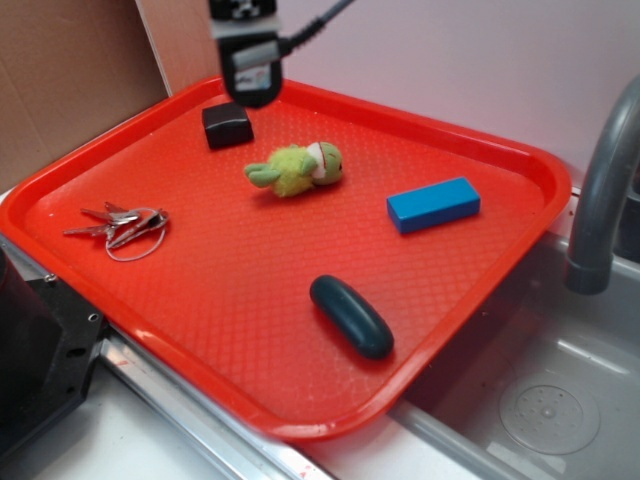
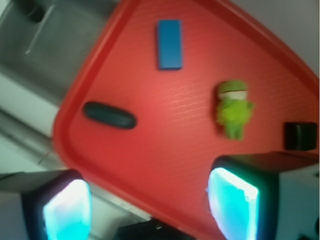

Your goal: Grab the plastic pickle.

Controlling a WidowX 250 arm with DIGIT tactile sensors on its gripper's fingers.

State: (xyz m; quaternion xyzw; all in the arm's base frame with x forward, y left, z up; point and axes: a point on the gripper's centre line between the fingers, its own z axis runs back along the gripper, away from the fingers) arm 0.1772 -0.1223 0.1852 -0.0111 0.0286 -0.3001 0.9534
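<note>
The plastic pickle (image 1: pixel 351 316) is a dark teal, glossy capsule lying on the red tray (image 1: pixel 250 330) near its front right rim. In the wrist view the pickle (image 2: pixel 109 115) lies near the tray's left rim. My gripper (image 1: pixel 250 85) hangs high over the tray's back left corner, far from the pickle. In the wrist view the gripper (image 2: pixel 150 207) is open and empty, with its two cyan-lit fingers (image 2: pixel 67 212) wide apart.
On the tray lie a blue block (image 1: pixel 433 204), a fuzzy green plush toy (image 1: pixel 297 168), a small black box (image 1: pixel 227 126) and a bunch of keys (image 1: pixel 125 225). A grey faucet (image 1: pixel 600 190) and sink (image 1: pixel 540 400) are at the right. Cardboard stands at the back left.
</note>
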